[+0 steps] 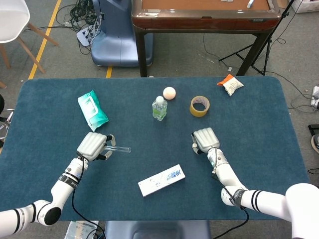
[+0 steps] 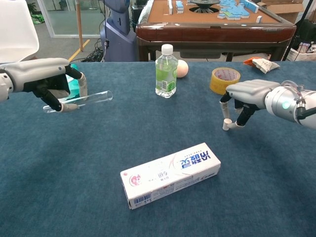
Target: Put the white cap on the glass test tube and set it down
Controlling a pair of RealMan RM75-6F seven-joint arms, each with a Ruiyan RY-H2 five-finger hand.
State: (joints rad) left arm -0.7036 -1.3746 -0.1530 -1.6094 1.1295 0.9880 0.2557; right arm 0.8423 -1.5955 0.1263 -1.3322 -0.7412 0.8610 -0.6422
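My left hand point(image 2: 45, 78) holds the glass test tube point(image 2: 84, 100) level above the blue cloth at the left, its open end pointing toward the middle. In the head view the same left hand point(image 1: 93, 145) covers most of the tube point(image 1: 121, 148). At the right, the small white cap point(image 2: 226, 123) stands on the cloth. My right hand point(image 2: 253, 93) pinches it between a fingertip and the thumb. From above, the cap point(image 1: 194, 146) shows just left of the right hand point(image 1: 205, 140).
A toothpaste box point(image 2: 170, 175) lies at front centre between the hands. Farther back stand a water bottle point(image 2: 166, 69), a pale ball point(image 2: 182, 68) and a tape roll point(image 2: 225, 80). A green wipes pack point(image 1: 92, 110) lies back left, a snack packet point(image 1: 230, 84) back right.
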